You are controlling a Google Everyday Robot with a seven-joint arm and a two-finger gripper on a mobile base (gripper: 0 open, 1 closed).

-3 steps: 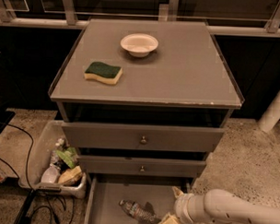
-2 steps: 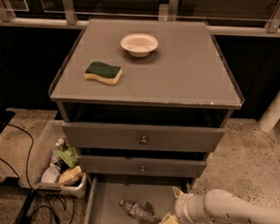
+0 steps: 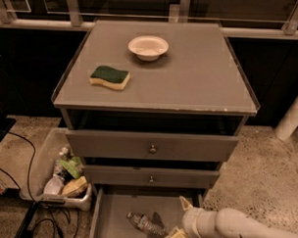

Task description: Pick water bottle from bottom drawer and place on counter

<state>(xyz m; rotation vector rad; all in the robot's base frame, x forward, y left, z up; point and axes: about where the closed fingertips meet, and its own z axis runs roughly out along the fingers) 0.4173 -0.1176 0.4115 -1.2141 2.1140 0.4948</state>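
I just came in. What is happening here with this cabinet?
A robot arm reaches from the lower right into the open bottom drawer. Its gripper is open, just right of the water bottle lying on the drawer floor, not holding it. The counter above carries a sponge and a white bowl; the bottle is not there yet.

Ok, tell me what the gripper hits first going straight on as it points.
Probably the water bottle, lying in the bottom drawer just beyond the gripper, which hangs low in the drawer, pointing toward it. Depth is unclear, so it might pass above.
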